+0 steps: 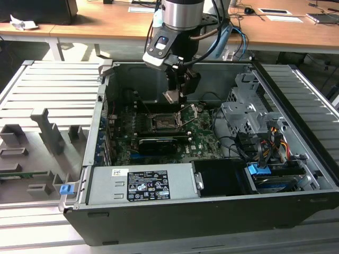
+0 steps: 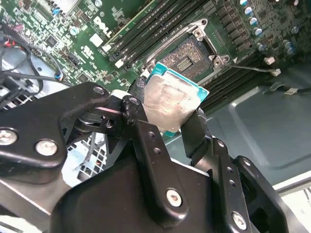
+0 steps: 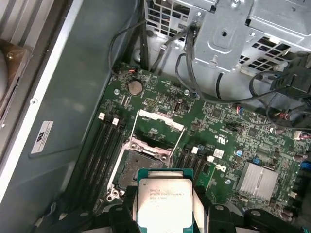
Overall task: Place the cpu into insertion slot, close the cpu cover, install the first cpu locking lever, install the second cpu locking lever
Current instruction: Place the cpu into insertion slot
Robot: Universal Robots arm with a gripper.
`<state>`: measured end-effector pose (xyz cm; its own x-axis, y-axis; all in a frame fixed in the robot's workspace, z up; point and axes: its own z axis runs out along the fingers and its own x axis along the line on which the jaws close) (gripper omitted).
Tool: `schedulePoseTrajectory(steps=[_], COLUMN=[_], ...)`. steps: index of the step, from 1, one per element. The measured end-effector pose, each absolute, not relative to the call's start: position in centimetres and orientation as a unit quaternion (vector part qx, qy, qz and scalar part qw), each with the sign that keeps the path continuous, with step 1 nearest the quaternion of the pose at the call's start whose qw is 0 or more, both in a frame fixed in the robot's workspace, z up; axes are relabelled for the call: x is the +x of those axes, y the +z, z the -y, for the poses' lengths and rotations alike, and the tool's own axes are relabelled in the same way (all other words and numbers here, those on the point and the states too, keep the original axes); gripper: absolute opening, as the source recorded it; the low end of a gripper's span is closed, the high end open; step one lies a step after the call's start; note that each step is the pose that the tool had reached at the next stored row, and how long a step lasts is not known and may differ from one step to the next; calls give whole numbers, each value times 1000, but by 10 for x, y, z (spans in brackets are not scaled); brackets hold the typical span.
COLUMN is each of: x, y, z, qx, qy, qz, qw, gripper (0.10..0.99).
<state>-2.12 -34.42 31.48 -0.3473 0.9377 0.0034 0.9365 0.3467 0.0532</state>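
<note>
On a ribbed table (image 1: pixel 47 79) by wooden desks (image 1: pixel 106 24), one gripper (image 1: pixel 179 95), jaws clamped on one cpu (image 3: pixel 164 204), hangs near one insertion slot (image 3: pixel 143 167).

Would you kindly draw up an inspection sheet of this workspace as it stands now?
Surface: open computer case on a ribbed grey table.
Job's things: cpu held clear of the insertion slot, not seated; cpu cover raised open.
Clutter: grey fixture blocks on the exterior view's left.
Grippers: gripper shut on the cpu's edges.
Cables: black cables loop beside the drive cage.
Surroundings: wooden desks behind, with papers.
</note>
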Motion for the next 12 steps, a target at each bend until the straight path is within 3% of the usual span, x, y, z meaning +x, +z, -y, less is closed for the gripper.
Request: schedulePoseTrajectory(steps=[12], x=[-21], y=[308], z=[344], qx=[619], qy=[22], qz=[-785], qw=[15], gripper=[541])
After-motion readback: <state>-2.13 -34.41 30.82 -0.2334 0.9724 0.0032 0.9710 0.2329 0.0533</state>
